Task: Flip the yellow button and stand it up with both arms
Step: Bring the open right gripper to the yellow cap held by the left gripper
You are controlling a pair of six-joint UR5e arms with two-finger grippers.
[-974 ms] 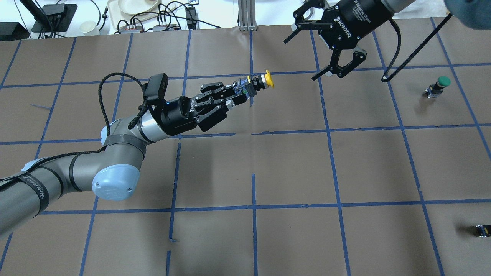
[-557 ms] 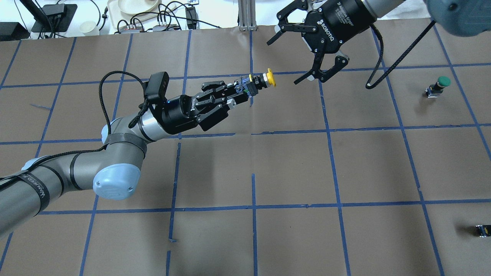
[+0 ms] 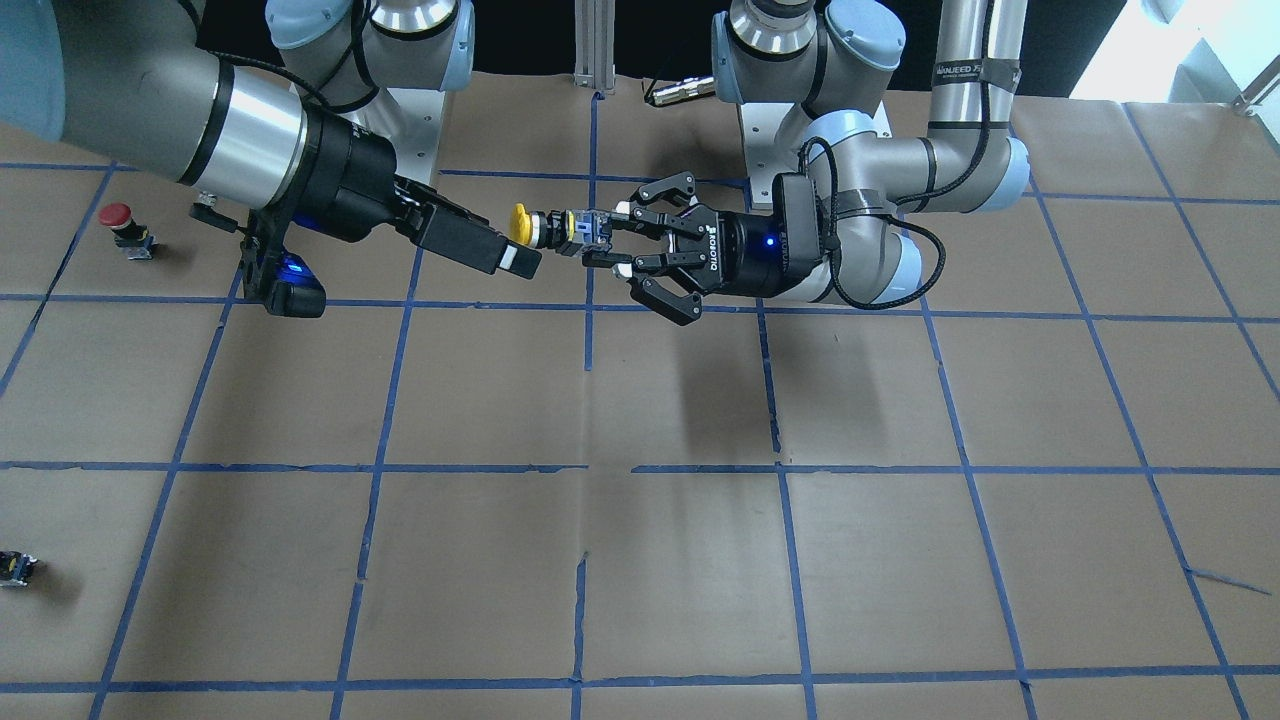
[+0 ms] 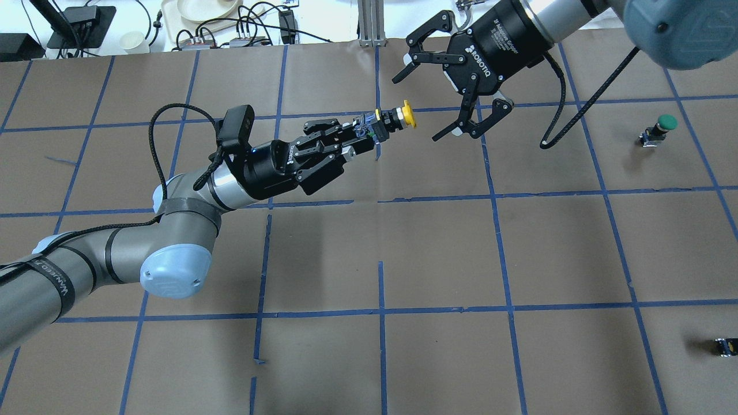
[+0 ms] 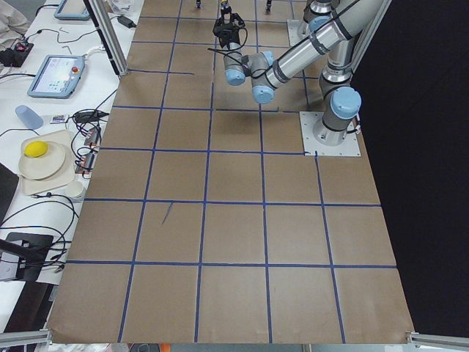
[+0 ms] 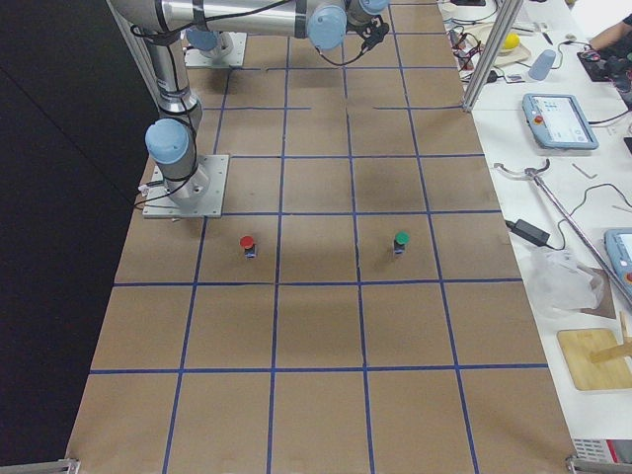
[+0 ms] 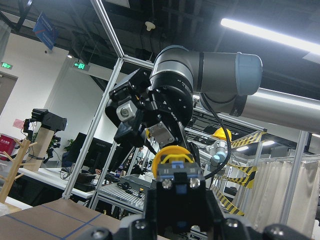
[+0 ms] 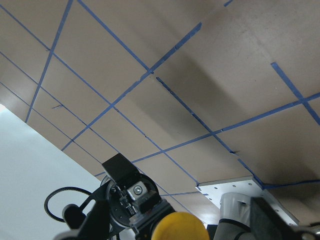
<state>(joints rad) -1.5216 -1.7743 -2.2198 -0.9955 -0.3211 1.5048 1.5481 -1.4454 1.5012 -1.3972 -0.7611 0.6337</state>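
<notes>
The yellow button (image 4: 398, 118) is held off the table, lying level, with its yellow cap (image 3: 520, 224) turned towards my right gripper. My left gripper (image 4: 362, 132) is shut on the button's grey-black contact block (image 3: 585, 228). My right gripper (image 4: 416, 108) is open wide, with its fingers on either side of the cap and apart from it. In the front view one right finger (image 3: 480, 248) reaches just below the cap. The left wrist view shows the block (image 7: 177, 175) from behind, with the right gripper beyond it. The cap (image 8: 180, 227) sits at the bottom of the right wrist view.
A green-capped button (image 4: 663, 127) stands at the right of the table. A red-capped button (image 3: 122, 224) stands near the robot's right side. Brown paper with blue tape lines (image 4: 380, 311) covers the table.
My right gripper has moved left and slightly down towards the yellow cap, staying open. My left gripper still holds the button in nearly the same place.
</notes>
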